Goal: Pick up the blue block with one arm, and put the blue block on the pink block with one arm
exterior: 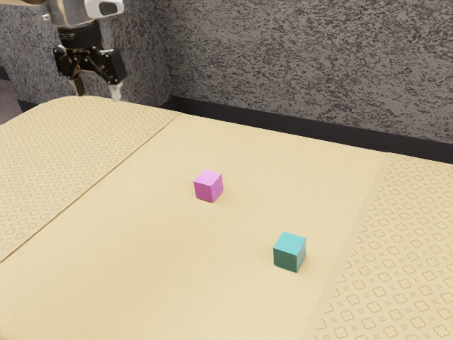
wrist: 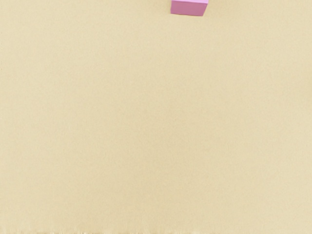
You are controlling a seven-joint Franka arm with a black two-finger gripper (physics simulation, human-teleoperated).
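Blue block (exterior: 289, 251) nr front, pink block (exterior: 208, 185) behind, partly cut off in wrist view, jaws spread, empty

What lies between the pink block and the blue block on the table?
Nothing: in the exterior view the stretch of table between the pink block and the blue block is bare.

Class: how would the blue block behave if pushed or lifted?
The blue block is a flat-sided cube resting on one face, so it probably won't roll. Pushed, it would likely slide, not tip. Its parallel faces should suit the open claw.
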